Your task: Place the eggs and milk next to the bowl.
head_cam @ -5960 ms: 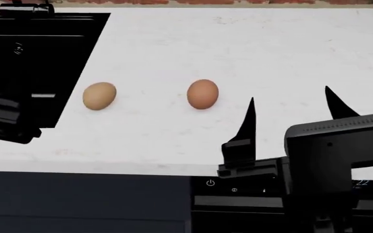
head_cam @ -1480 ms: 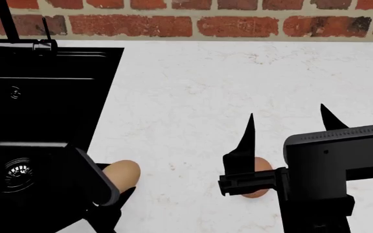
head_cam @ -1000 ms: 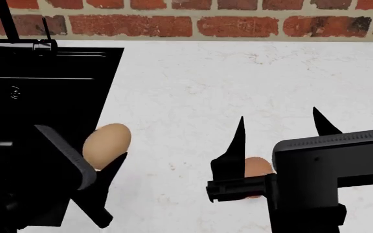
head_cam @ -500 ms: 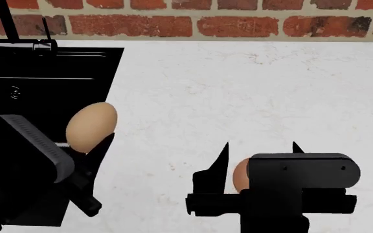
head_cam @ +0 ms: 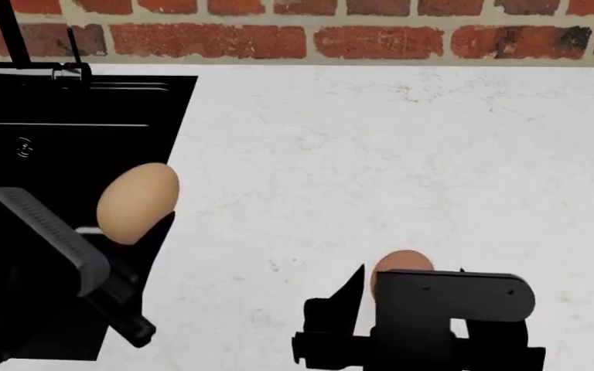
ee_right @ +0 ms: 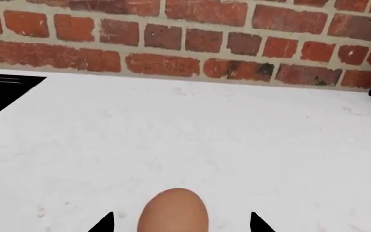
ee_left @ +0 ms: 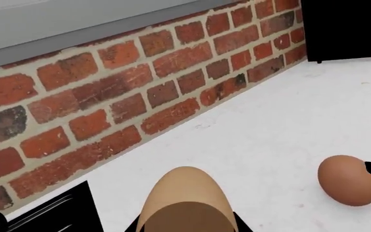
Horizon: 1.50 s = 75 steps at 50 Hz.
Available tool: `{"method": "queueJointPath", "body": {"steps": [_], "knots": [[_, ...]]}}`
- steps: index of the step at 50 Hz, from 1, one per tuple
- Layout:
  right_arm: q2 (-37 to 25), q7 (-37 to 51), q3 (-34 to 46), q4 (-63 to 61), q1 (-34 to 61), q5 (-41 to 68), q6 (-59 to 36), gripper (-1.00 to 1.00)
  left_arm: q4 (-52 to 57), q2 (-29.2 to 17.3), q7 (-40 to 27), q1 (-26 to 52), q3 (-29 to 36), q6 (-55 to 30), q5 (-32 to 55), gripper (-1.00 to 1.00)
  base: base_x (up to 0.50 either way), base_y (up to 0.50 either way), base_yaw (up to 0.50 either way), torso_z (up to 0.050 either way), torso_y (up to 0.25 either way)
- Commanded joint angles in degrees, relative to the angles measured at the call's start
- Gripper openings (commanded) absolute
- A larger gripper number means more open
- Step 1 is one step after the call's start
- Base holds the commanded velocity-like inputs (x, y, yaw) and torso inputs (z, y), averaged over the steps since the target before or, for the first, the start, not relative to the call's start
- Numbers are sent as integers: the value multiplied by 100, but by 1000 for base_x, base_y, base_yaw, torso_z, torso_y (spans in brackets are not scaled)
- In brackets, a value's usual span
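Observation:
My left gripper (head_cam: 132, 226) is shut on the lighter tan egg (head_cam: 138, 201) and holds it above the counter, by the sink's right edge. The egg fills the space between the jaws in the left wrist view (ee_left: 184, 198). The redder brown egg (head_cam: 401, 264) lies on the white counter. My right gripper (head_cam: 408, 280) is open, with one fingertip on each side of this egg and a gap at both sides in the right wrist view (ee_right: 172, 209). The redder egg also shows in the left wrist view (ee_left: 349, 180). The milk and the bowl are out of view.
A black sink (head_cam: 65, 139) with a tap (head_cam: 13, 46) is set in the counter at the left. A red brick wall (head_cam: 380, 39) runs along the back of the counter. A black object (ee_left: 347, 29) stands by the wall in the left wrist view.
My left gripper has lifted the tan egg off the counter and moved it up and left. My right gripper has come down so that its fingers stand either side of the redder egg.

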<state>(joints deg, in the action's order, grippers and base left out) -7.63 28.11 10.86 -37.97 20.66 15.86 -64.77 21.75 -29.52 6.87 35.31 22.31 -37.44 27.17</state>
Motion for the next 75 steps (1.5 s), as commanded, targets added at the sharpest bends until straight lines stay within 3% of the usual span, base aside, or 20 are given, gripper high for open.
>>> {"method": "queueJointPath", "body": {"steps": [1, 49, 66, 67, 75], "knots": [[36, -36, 21, 524, -20, 26, 319, 100, -2, -11, -77, -38, 12, 49, 93, -100, 0, 0, 0, 0, 0], [65, -541, -6, 3353, 570, 128, 1974, 100, 77, -119, -47, 92, 94, 31, 92, -100, 0, 0, 0, 0, 0], [61, -559, 82, 3500, 580, 212, 2122, 100, -6, -151, -13, 47, 114, 157, 54, -100, 0, 0, 0, 0, 0], [62, -520, 71, 3462, 543, 193, 2185, -100, -8, -149, -14, 42, 116, 161, 54, -100, 0, 0, 0, 0, 0], [36, -493, 73, 3398, 494, 238, 2243, -100, 21, -154, -29, 38, 151, 147, 43, -100, 0, 0, 0, 0, 0]]}}
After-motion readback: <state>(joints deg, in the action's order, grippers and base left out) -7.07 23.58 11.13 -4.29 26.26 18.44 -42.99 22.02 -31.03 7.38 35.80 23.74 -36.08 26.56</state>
